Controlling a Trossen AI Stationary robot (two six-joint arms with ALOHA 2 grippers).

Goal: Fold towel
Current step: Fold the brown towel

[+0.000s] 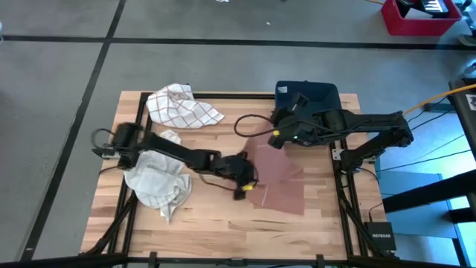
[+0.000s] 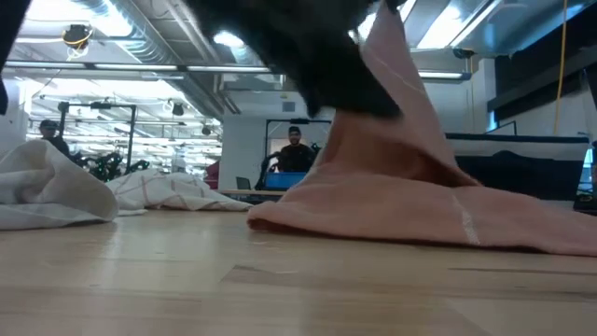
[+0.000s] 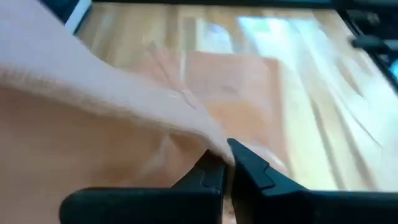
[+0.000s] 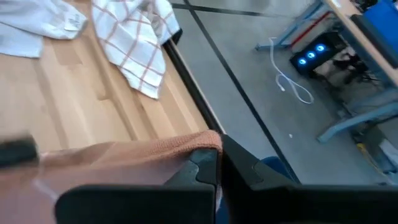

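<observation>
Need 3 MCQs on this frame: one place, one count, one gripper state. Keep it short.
1. Where is the checked towel?
A. the table's far left part
B. under the right arm
C. on the floor

2. How many cloths are on the table?
A. one
B. three
C. five

3. What is the left gripper doing?
A. open above bare wood
B. shut on the pink towel
C. shut on the white cloth

Answers:
1 A, the high view shows it near the far left edge.
2 B, checked, white and pink.
3 B, the left wrist view shows its fingers pinching pink fabric.
</observation>
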